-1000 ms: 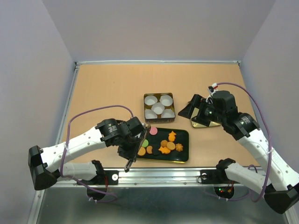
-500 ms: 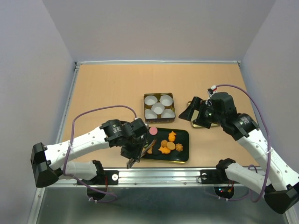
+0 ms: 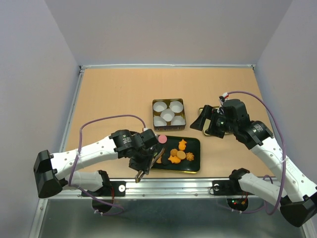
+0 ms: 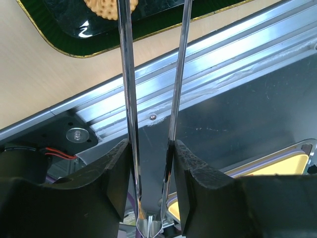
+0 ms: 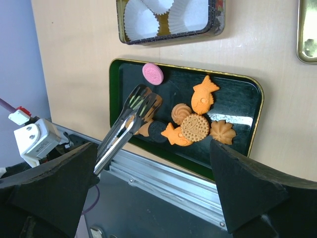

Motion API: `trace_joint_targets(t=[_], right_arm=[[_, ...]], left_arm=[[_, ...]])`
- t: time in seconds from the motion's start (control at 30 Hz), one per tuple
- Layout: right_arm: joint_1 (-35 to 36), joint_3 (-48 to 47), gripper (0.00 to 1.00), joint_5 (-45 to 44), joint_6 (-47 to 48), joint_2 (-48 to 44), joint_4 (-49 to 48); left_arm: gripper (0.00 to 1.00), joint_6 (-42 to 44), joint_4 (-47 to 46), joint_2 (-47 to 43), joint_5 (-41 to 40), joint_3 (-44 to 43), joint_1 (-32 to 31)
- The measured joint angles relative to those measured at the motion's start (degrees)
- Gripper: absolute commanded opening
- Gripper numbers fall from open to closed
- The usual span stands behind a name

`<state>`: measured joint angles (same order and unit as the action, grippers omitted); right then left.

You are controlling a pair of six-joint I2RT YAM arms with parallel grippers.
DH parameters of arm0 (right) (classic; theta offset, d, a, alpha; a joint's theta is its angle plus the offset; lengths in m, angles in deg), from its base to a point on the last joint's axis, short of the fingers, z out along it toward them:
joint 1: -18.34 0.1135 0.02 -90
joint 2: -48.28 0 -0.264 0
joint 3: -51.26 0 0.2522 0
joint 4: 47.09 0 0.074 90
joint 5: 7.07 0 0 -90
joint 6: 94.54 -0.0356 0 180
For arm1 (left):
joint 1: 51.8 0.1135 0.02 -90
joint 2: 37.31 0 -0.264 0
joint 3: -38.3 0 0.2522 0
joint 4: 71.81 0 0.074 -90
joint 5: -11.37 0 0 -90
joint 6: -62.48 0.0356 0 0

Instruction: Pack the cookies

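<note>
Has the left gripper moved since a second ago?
Yes. In the top view the left gripper, holding tongs, has shifted right over the left end of the tray.

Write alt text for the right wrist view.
Silver metal tongs extend from the lower left over a dark green gold-rimmed tray of small assorted cookies. Above it sits a dark tin of white paper cups; the open right gripper frames the bottom corners.

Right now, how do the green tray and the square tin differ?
The green tray is shallow and wider; the square tin is smaller with taller walls. The tray holds the cookies; the tin holds only white paper cups. Both lie flat on the table.
</note>
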<state>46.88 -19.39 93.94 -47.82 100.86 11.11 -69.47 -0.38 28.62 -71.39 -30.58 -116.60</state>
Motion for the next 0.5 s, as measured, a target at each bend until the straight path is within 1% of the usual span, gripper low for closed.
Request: trace_joint_targets(t=[0.27,0.5], right_arm=[[0.0,0.0,1.00,-0.2,0.0,0.7,0.1],[0.0,0.0,1.00,-0.3,0.3,0.7,0.1]], left_arm=[[0.49,-0.9,1.6,2.2,-3.7,-0.4,0.0],[0.53,-0.9,1.7,4.7,-5.1,-1.6,-0.8]])
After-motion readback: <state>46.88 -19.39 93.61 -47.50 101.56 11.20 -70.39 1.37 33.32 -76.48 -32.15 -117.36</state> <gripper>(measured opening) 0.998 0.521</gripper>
